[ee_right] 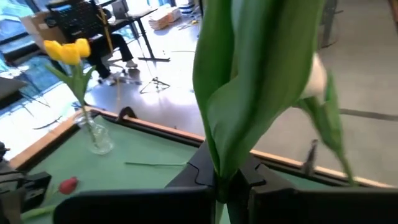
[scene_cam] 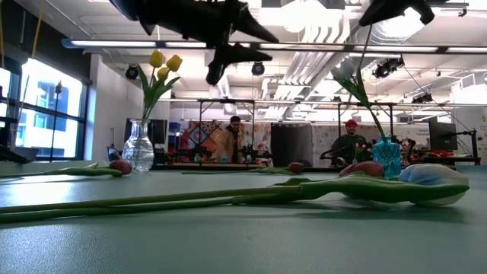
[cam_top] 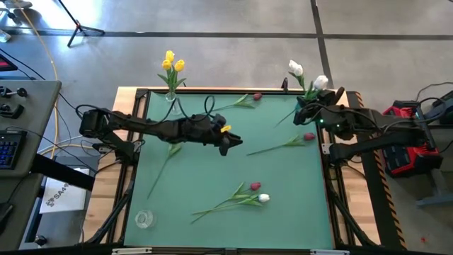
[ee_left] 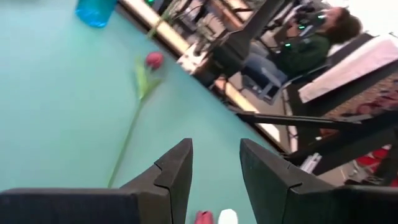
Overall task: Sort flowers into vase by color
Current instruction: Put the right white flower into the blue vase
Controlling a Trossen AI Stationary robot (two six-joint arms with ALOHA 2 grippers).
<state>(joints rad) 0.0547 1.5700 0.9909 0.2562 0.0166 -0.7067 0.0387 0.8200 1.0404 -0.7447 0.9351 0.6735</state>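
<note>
My right gripper point(cam_top: 306, 108) stands at the table's far right, shut on a white tulip point(cam_top: 320, 83) held upright over the blue vase point(scene_cam: 386, 156). A second white head point(cam_top: 295, 69) shows beside it. My left gripper point(cam_top: 232, 145) hangs open and empty above the table's middle, fingers point(ee_left: 177, 168) apart. A yellow tag sits on its far side. Yellow tulips point(cam_top: 170, 64) stand in a clear glass vase point(scene_cam: 138, 148) at the far edge. Red tulips point(cam_top: 308, 137) point(cam_top: 256, 96) point(cam_top: 255, 186) and a white one point(cam_top: 263, 198) lie flat on the mat. My right gripper pinches the white tulip's stem and leaves point(ee_right: 233, 158) between its two shut fingers point(ee_right: 255, 177). It comes in about level from the table's right, across the stem. The tulip stands upright, and its lower stem point(scene_cam: 374, 114) hangs in the air above the blue vase, off to its left.
A long green stem point(cam_top: 161, 170) lies on the mat on the near side of the left arm. An empty clear glass point(cam_top: 144, 218) stands at the near left corner. Wooden rails point(cam_top: 127, 142) frame the green mat. People sit at desks beyond the far edge point(scene_cam: 348, 141).
</note>
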